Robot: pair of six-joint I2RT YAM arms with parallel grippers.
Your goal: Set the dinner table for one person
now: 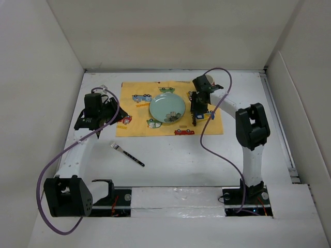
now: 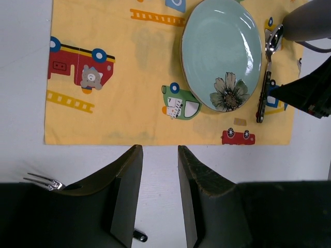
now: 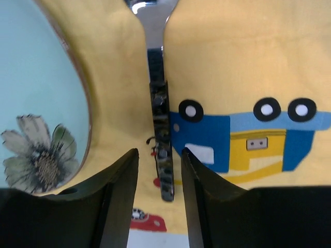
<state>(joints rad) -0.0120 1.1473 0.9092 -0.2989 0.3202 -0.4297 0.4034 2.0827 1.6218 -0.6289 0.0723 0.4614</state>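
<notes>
Plate and spoon sit on the placemat; right pincer apparently released, left pincer parted, empty; fork awaits on the surface.

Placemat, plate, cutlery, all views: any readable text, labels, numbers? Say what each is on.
No readable text in any view.
placemat: printed vehicles and ladders only, no letters.
tan patch on the placemat near the plate: too small to read.
small panel on the printed blue and yellow truck: two dots, no characters.
plate: flower print, no words.
spoon, fork: no legible marks.
</notes>
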